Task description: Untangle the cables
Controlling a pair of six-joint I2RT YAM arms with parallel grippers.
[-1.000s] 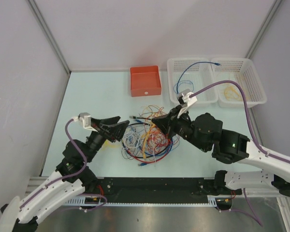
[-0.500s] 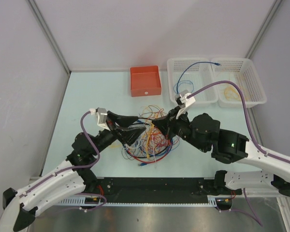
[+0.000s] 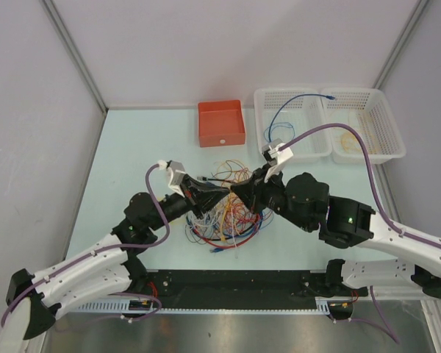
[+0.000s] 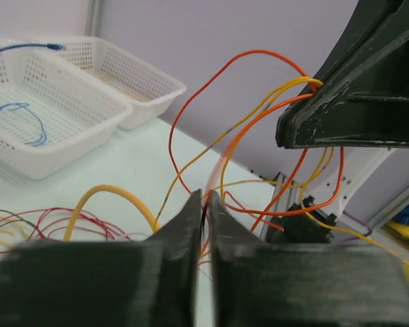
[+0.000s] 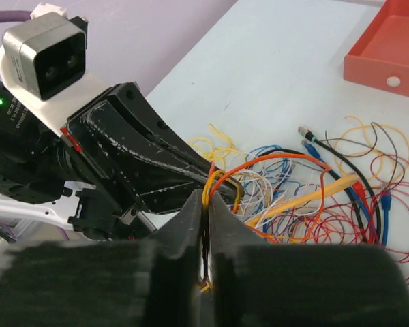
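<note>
The cables (image 3: 228, 212) lie in a loose tangle of red, orange, yellow, blue, white and black wires at the table's middle. Both grippers meet tip to tip above it. My left gripper (image 3: 222, 193) is shut, with a thin orange cable (image 4: 221, 160) running into the slit between its fingertips (image 4: 206, 199). My right gripper (image 3: 237, 190) pinches a raised loop of orange and yellow cables (image 5: 221, 178) between its nearly closed fingers (image 5: 206, 199). In the left wrist view the right gripper's fingers (image 4: 354, 109) hold those loops up. The rest of the tangle (image 5: 327, 197) sprawls beyond.
A red box (image 3: 221, 123) sits behind the tangle. Two white baskets stand at the back right: one (image 3: 268, 140) holds a blue cable (image 3: 279, 118), the other (image 3: 391, 132) a yellow one (image 3: 349, 140). Walls close in the left and back of the table.
My left arm has reached to the right, high above the tangle, and its open jaws have shut on an orange cable beside the right gripper. The right gripper has barely moved, still holding its loop.
</note>
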